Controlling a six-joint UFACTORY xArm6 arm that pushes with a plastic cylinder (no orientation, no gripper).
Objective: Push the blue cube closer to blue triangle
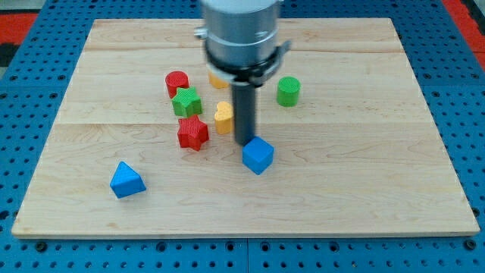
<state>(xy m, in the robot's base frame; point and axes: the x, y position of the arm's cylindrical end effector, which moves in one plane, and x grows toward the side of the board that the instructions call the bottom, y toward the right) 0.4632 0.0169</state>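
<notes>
My arm's housing runs off the view's top and hides most of a yellow block; my rod covers part of the yellow heart.

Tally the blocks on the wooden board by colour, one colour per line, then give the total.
Blue: 2, the blue cube and the blue triangle
Red: 2, the red cylinder and the red star
Green: 2, the green star and the green cylinder
Yellow: 2, the yellow heart-like block and a yellow block mostly hidden by the arm
Total: 8

Open lane, lower left of frame
Bare board between blue cube and blue triangle (red star borders it above).
</notes>
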